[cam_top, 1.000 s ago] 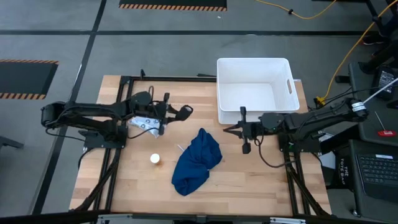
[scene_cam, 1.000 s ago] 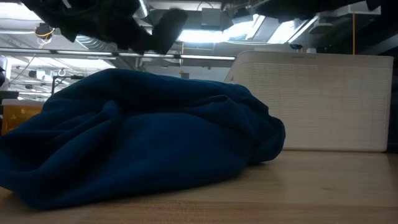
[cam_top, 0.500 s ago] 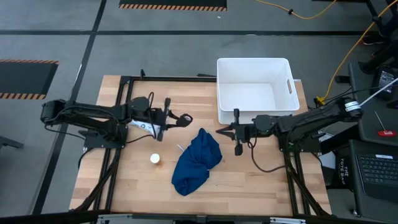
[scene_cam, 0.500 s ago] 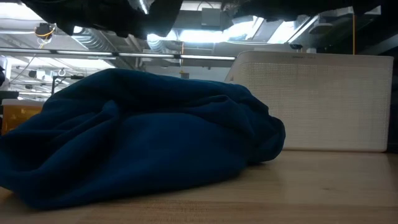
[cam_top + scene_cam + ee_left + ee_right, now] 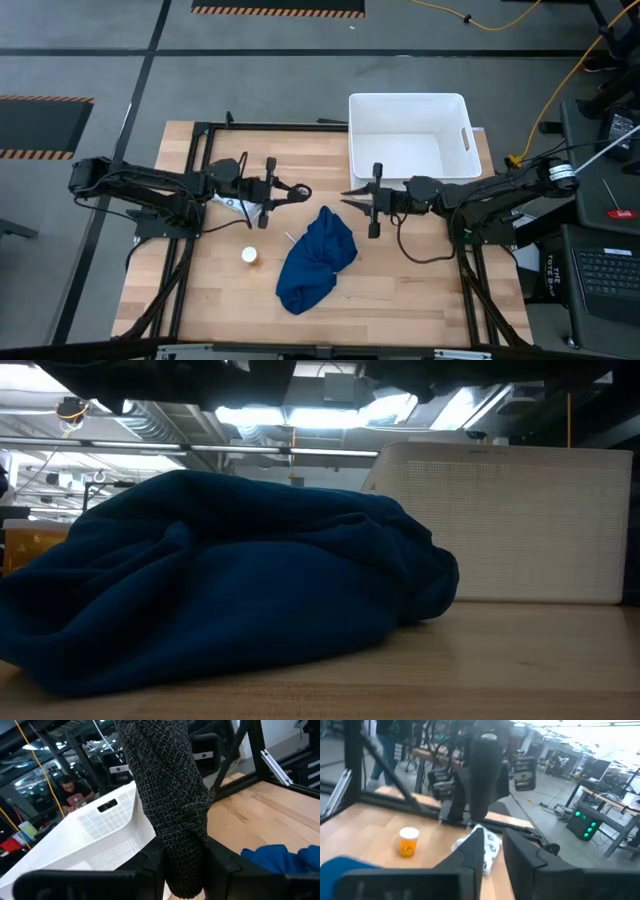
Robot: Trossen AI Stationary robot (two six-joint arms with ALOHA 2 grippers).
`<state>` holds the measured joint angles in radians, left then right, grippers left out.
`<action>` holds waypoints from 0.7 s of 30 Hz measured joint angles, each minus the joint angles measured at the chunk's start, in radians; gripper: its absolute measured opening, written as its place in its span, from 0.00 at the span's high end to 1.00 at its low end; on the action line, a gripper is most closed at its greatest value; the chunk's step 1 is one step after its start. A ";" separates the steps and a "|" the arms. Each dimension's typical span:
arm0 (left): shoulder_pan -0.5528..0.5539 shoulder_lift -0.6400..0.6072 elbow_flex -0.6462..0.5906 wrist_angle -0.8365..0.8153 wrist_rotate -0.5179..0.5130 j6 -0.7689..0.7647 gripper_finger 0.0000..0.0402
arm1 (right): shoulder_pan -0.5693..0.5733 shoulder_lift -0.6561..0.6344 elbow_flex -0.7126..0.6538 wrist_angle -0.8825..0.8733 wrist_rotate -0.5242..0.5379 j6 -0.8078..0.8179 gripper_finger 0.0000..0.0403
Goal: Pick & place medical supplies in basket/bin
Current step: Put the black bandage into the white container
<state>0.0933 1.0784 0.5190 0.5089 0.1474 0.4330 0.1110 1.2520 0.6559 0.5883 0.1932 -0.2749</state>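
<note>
moved: right gripper (image 5: 352, 197) has slid left toward the dark-blue cloth (image 5: 315, 257), jaws now slightly parted, empty.
high view: left gripper (image 5: 296, 190) clamps a black cylinder (image 5: 288, 190), well left of the white tub (image 5: 408, 145).
low view: cloth heaped beside the tub.
left wrist: cylinder upright between fingers (image 5: 227, 860), tub ahead.
right wrist: white packet (image 5: 485, 846), orange-white item (image 5: 409, 841) to its left.
</note>
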 joint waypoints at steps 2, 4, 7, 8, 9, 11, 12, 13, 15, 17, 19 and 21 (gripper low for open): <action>0.000 0.008 0.000 0.010 0.000 0.001 0.79 | -0.005 0.009 0.000 0.039 0.000 0.002 0.75; 0.000 0.020 0.004 0.018 0.000 0.018 0.79 | -0.005 0.016 0.000 0.078 0.000 -0.015 0.69; 0.000 0.046 0.023 0.014 0.000 0.026 0.80 | -0.004 0.028 0.004 0.102 0.000 -0.041 0.62; 0.000 0.058 0.034 0.016 0.000 0.026 0.80 | -0.004 0.034 0.015 0.091 0.000 -0.039 0.59; 0.000 0.070 0.044 0.018 0.000 0.026 0.79 | -0.004 0.041 0.031 0.072 -0.001 -0.031 0.57; 0.000 0.103 0.065 0.018 0.000 0.041 0.79 | -0.004 0.060 0.075 0.022 -0.001 -0.007 0.52; 0.000 0.120 0.073 0.017 0.000 0.058 0.79 | -0.004 0.073 0.104 -0.020 -0.001 0.000 0.50; 0.000 0.136 0.080 0.013 0.000 0.074 0.79 | -0.005 0.089 0.133 -0.066 -0.001 0.002 0.48; 0.000 0.169 0.100 0.013 0.000 0.093 0.79 | -0.004 0.123 0.194 -0.149 -0.001 -0.001 0.45; 0.000 0.191 0.119 0.014 0.000 0.103 0.80 | -0.005 0.157 0.248 -0.193 -0.001 -0.015 0.43; 0.000 0.204 0.132 0.020 0.001 0.117 0.80 | -0.007 0.182 0.281 -0.203 -0.001 -0.022 0.41; 0.000 0.206 0.135 0.019 0.001 0.123 0.80 | -0.012 0.201 0.299 -0.202 -0.003 -0.023 0.40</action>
<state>0.0933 1.2846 0.6537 0.5281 0.1486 0.5556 0.0988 1.4535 0.9554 0.3859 0.1898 -0.2977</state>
